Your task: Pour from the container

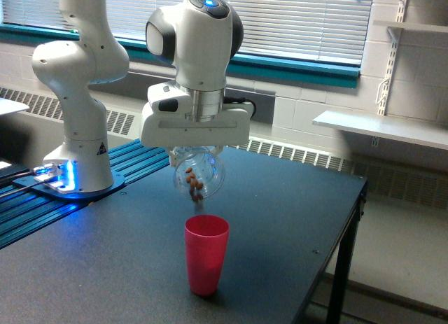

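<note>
The gripper [198, 153] pinches the container [199, 173], a clear rounded plastic cup hanging tipped just below the jaws with a few brown lumps [195, 185] inside, directly above an upright, smooth, opaque red cup [206, 255] on the dark matte table [294, 219].
</note>
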You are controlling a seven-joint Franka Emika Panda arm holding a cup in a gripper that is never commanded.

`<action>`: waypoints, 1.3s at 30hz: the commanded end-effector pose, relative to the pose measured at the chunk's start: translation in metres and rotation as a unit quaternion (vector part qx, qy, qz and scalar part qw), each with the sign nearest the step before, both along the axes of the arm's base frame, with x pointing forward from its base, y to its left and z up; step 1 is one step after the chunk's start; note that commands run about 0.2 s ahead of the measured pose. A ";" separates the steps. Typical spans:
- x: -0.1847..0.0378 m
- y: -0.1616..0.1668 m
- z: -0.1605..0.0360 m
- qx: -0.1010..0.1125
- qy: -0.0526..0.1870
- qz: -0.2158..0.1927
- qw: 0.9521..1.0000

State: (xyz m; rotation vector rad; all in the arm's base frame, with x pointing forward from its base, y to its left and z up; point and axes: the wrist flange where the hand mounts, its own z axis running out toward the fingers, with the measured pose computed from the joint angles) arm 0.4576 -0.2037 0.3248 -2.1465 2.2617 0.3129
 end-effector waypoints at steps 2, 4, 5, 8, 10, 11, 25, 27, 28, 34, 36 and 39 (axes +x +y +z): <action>-0.001 -0.009 0.003 0.016 0.000 -0.015 1.000; 0.000 -0.008 0.003 0.015 0.005 -0.017 1.000; 0.000 -0.008 0.002 0.015 0.006 -0.019 1.000; -0.001 -0.010 0.003 0.019 0.006 -0.025 0.999; 0.000 -0.010 0.003 0.019 0.006 -0.025 0.999; 0.000 -0.009 0.003 0.018 0.007 -0.024 1.000; -0.004 -0.006 0.017 0.003 -0.026 -0.027 0.999; -0.007 -0.005 0.023 -0.002 -0.037 -0.028 0.999; -0.009 -0.004 0.025 -0.005 -0.042 -0.028 0.999; -0.022 -0.001 0.041 -0.018 -0.065 -0.033 0.997; -0.027 0.001 0.044 -0.023 -0.070 -0.033 0.997; -0.032 0.006 0.047 -0.033 -0.072 -0.028 0.996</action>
